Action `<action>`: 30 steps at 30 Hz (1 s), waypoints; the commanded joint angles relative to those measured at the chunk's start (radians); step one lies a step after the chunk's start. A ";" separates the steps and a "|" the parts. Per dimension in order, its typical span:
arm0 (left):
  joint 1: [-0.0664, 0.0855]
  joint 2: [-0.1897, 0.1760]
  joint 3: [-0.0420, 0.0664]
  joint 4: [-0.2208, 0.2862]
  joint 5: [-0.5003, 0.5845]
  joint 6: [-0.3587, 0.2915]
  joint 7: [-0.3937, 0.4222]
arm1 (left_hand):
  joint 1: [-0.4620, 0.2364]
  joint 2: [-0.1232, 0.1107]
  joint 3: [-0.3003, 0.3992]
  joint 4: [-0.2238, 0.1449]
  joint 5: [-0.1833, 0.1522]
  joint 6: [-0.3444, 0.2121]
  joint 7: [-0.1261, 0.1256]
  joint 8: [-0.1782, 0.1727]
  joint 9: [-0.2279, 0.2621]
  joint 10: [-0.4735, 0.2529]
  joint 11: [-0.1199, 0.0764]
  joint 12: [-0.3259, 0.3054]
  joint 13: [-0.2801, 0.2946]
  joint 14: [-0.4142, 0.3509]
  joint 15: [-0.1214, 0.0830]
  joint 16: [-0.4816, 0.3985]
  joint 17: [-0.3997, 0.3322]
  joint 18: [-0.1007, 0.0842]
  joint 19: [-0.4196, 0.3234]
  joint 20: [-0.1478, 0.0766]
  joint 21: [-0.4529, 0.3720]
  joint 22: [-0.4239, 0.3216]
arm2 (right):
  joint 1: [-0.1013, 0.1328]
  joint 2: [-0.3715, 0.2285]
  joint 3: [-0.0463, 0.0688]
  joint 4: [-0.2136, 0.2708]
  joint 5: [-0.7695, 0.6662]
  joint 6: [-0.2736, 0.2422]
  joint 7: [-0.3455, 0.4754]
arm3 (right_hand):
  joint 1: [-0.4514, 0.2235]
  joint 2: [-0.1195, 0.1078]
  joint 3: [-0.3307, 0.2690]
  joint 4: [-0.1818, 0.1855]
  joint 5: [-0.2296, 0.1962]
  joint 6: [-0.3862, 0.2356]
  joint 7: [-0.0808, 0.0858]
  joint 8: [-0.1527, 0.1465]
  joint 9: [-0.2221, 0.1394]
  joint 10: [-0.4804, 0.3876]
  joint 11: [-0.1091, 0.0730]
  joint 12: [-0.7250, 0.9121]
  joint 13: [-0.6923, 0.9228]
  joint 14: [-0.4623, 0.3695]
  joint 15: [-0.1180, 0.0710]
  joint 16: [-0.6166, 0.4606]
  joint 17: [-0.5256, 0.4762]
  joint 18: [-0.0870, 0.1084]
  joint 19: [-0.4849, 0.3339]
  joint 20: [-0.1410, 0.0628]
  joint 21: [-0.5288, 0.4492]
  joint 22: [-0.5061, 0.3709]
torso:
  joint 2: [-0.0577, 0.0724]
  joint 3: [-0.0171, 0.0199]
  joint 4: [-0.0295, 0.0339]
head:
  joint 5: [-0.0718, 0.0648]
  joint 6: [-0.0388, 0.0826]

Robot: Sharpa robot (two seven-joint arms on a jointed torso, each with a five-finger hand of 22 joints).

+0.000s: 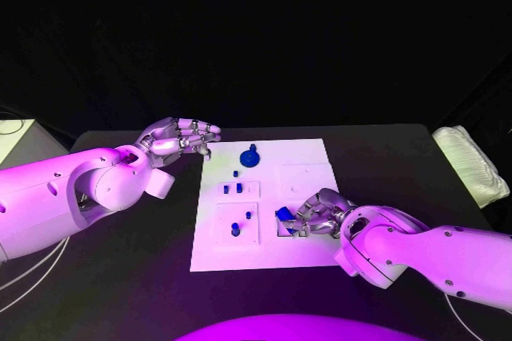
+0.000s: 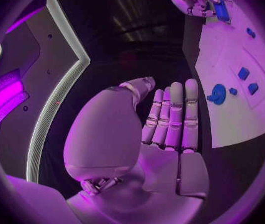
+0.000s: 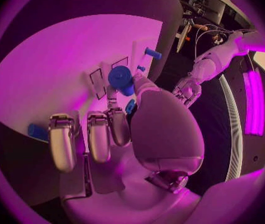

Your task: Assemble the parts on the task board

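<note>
The white task board (image 1: 267, 245) lies in the middle of the black table. A round blue part (image 1: 250, 157) stands near its far edge, and small blue parts (image 1: 234, 187) sit in its left half. My right hand (image 1: 318, 215) rests low over the board's near right area and pinches a blue part (image 1: 285, 214) between thumb and a finger; the right wrist view shows that blue part (image 3: 120, 77) at the fingertips. My left hand (image 1: 179, 139) hovers beside the board's far left corner. In the left wrist view its fingers (image 2: 171, 117) are stretched out with nothing in them.
A white padded object (image 1: 470, 163) lies at the table's right edge. A pale box (image 1: 19, 140) stands off the table's far left corner, with cables (image 1: 32, 271) hanging below my left arm. Bare black table surrounds the board.
</note>
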 commanded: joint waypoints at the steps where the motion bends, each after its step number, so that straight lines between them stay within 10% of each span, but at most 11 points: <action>1: 0.000 0.000 0.001 0.003 0.005 0.017 0.003 | 0.003 0.006 -0.004 -0.005 0.001 -0.004 0.001 0.004 -0.001 -0.003 -0.001 0.003 0.001 0.002 0.000 -0.004 0.001 0.015 0.008 0.000 -0.005 -0.001 | -0.002 0.002 -0.001 -0.004 0.003 0.018 -0.010 | -0.012 0.000 0.001 -0.002 -0.004 0.020 -0.013 0.006 0.002 0.014 0.001 0.003 0.124 0.092 -0.009 0.003 0.207 -0.014 0.105 -0.009 0.007 0.263 | 0.000 0.0005 -0.0005 | 0.001 -0.001; 10: 0.000 -0.001 0.001 0.003 0.005 0.017 0.002 | 0.003 0.006 -0.004 -0.004 0.001 -0.005 0.001 0.005 -0.002 -0.003 -0.001 0.004 0.001 0.002 0.001 -0.005 0.001 0.014 0.008 0.000 -0.006 -0.002 | -0.003 0.003 -0.001 -0.009 -0.009 0.034 -0.024 | -0.069 -0.008 -0.023 0.000 -0.004 0.019 -0.013 0.012 0.002 0.014 0.001 -0.002 0.125 0.092 -0.009 0.003 0.206 -0.014 0.105 -0.009 0.007 0.263 | 0.000 0.0000 -0.0006 | -0.001 0.000; 19: 0.000 -0.002 0.000 0.003 0.006 0.016 0.001 | 0.002 0.007 -0.004 -0.004 0.001 -0.005 0.001 0.005 -0.002 -0.003 -0.001 0.004 0.001 0.002 0.001 -0.005 0.002 0.014 0.009 0.000 -0.006 -0.002 | -0.003 0.006 -0.001 -0.009 -0.018 0.044 -0.006 | -0.170 0.031 -0.262 0.004 -0.001 0.000 -0.013 0.038 0.008 0.009 0.002 -0.022 0.125 0.092 -0.008 0.002 0.207 -0.014 0.105 -0.007 0.007 0.263 | 0.000 0.0003 0.0004 | -0.002 -0.002; 30: 0.000 -0.003 0.000 0.002 0.006 0.015 0.000 | 0.002 0.008 -0.004 -0.003 0.001 -0.006 0.001 0.005 -0.002 -0.004 -0.001 0.003 0.001 0.002 0.001 -0.005 0.002 0.014 0.009 0.000 -0.007 -0.002 | -0.003 0.001 -0.001 -0.006 -0.040 0.038 0.013 | -0.161 0.044 -0.279 0.002 0.000 -0.004 -0.012 0.040 0.008 0.006 0.003 -0.027 0.124 0.092 -0.007 0.002 0.207 -0.014 0.105 -0.007 0.007 0.263 | 0.000 0.0001 0.0001 | -0.001 -0.005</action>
